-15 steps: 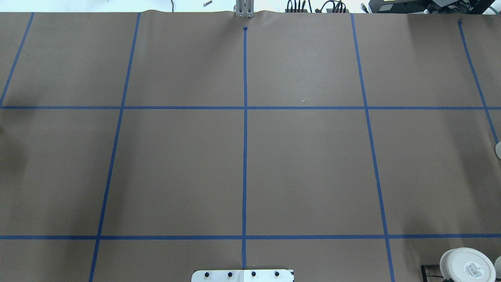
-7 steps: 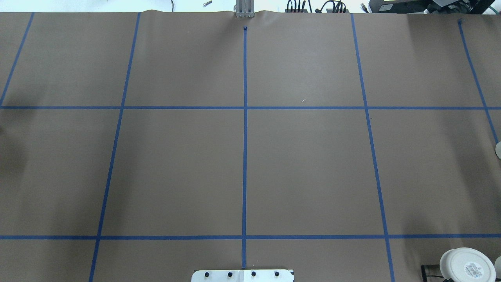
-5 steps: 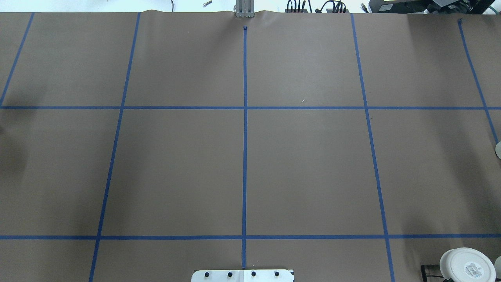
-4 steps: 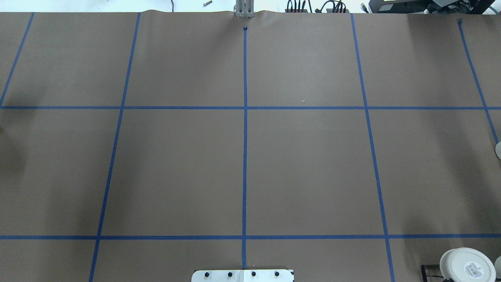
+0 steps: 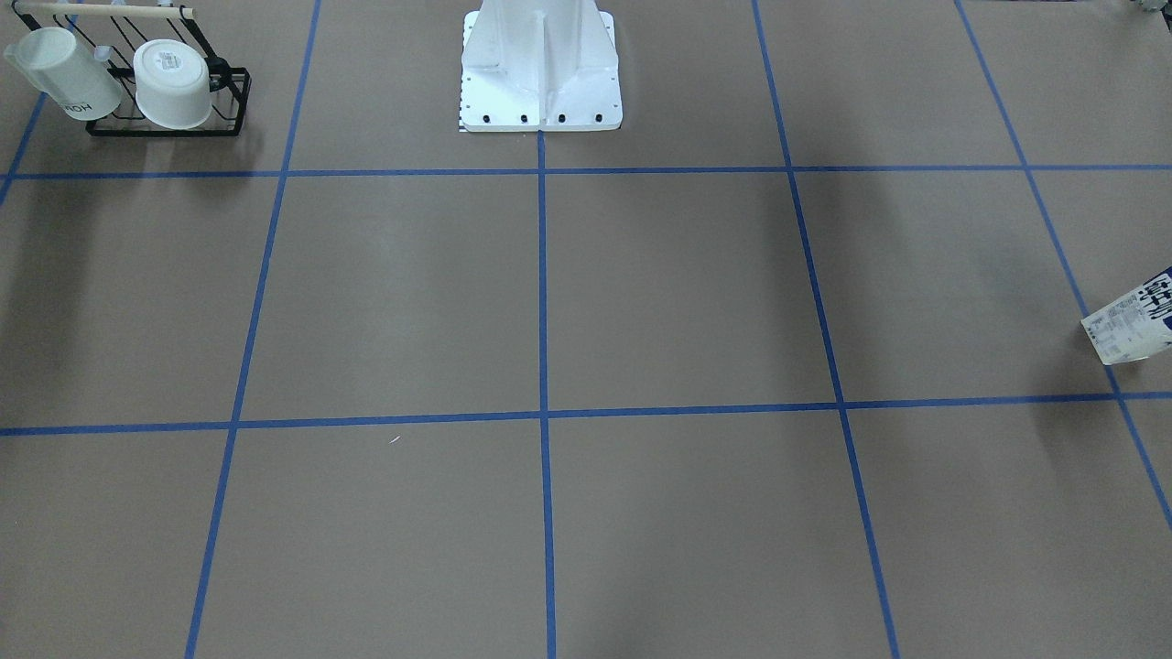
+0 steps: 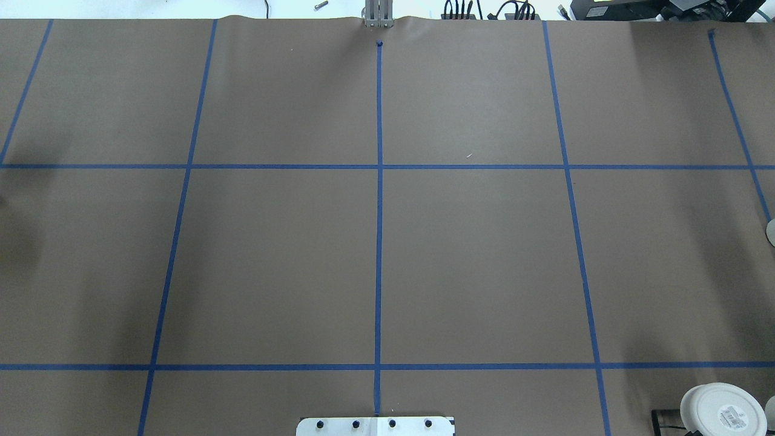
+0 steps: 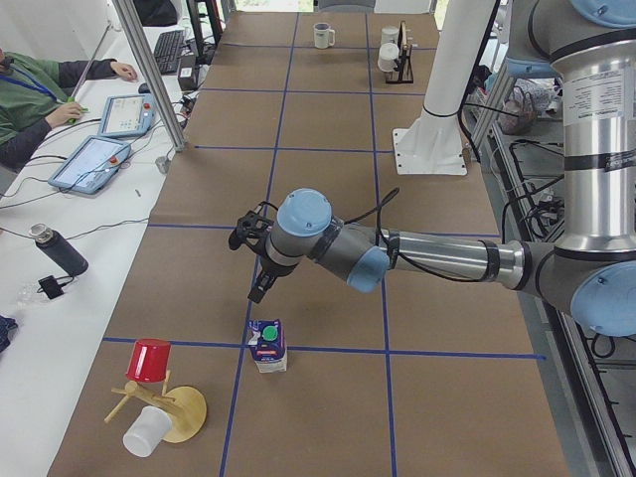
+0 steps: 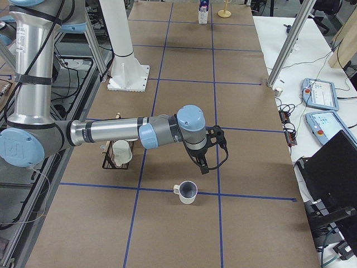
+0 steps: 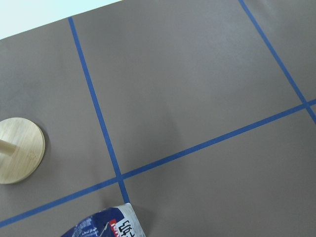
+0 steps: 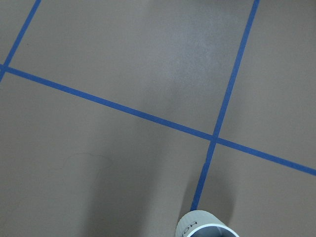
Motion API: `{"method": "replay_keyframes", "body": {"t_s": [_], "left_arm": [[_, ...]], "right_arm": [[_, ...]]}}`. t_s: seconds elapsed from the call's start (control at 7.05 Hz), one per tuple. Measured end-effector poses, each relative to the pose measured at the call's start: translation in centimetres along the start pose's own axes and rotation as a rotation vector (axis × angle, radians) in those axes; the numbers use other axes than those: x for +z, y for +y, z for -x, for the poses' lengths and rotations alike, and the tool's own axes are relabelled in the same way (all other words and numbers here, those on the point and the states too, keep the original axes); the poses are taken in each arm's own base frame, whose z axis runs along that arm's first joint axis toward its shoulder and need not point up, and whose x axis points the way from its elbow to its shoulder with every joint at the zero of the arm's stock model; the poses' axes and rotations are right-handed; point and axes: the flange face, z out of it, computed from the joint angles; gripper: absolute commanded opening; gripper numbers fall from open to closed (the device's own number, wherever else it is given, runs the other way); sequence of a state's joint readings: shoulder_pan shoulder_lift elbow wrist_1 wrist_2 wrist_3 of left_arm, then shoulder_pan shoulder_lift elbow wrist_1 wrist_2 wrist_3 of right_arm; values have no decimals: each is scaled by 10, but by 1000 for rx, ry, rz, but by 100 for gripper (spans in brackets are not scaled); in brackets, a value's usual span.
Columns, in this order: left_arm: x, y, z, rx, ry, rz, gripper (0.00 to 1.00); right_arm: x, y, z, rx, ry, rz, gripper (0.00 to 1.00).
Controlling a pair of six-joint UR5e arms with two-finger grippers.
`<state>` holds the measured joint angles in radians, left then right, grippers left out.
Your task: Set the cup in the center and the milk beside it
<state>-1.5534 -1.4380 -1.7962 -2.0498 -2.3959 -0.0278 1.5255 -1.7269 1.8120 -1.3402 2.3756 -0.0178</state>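
Overhead, nothing has shifted. Milk stands at the left end near the left gripper; cup at the right end near the right gripper, beside a rack. Neither gripper holds anything.

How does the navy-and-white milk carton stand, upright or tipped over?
Upright. The navy-and-white gable-top milk carton stands on its base, with its green round cap on top.

My left arm and right arm are silver tubes between grey joints with pale-blue caps. My left claw and right claw are black, and just behind the left one a black cable loops. My white pedestal has dark screws along its plate.
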Motion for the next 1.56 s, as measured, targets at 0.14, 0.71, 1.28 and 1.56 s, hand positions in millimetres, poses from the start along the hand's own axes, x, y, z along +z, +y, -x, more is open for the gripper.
{"method": "replay_keyframes", "body": {"t_s": [0.14, 0.71, 1.28, 1.56], "left_arm": [[0, 1, 0, 6, 0, -6, 98], [-1, 1, 0, 11, 0, -12, 98], [-1, 0, -1, 14, -1, -14, 98], [0, 0, -1, 14, 0, -13, 98]], "right_arm": [[18, 14, -1, 46, -9, 14, 97], [104, 47, -8, 59, 80, 42, 52], [134, 63, -2, 14, 116, 79, 0], [113, 43, 15, -12, 102, 35, 0]]}}
